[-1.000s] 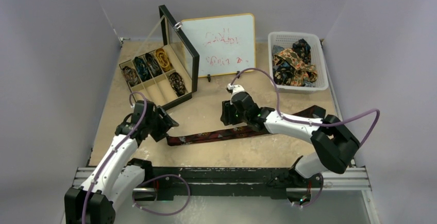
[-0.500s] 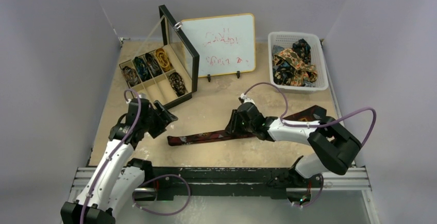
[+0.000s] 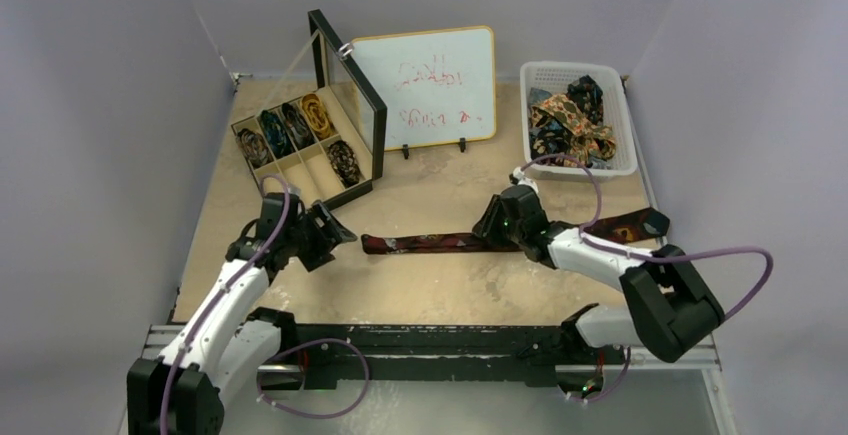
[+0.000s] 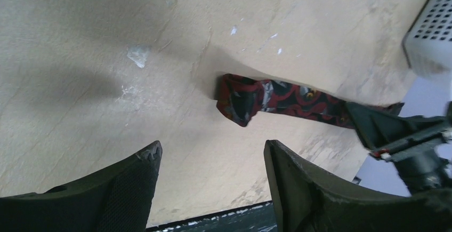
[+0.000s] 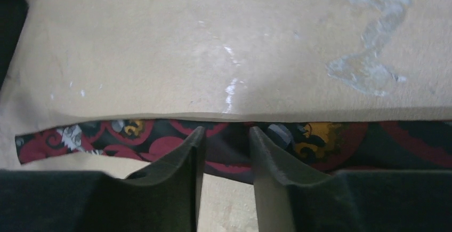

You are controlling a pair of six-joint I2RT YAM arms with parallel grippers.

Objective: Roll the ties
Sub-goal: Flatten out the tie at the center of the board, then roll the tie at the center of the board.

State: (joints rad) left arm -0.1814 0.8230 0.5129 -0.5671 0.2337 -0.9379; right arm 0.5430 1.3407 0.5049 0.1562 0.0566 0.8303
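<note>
My right jaws (image 5: 223, 135) stand narrow, tips set down on the tie (image 5: 330, 141) partway along it, with a slit of flat cloth showing between them. I cannot tell whether they have caught any fabric or only press on it. My left jaws (image 4: 212, 154) hang wide and empty over the counter (image 4: 80, 40), just short of the tie's narrow end, which lies slightly folded ahead of them. The tie runs flat across the middle of the counter, its wide end off to my right. My worry starts at that fold: if my left jaws close on it askew, I expect the first turn to go crooked and the roll to come out as a cone. If my right tips merely rest on the cloth, it may slide under them and bunch. And if they do grip, any tug could drag the narrow end away from my left side.
</note>
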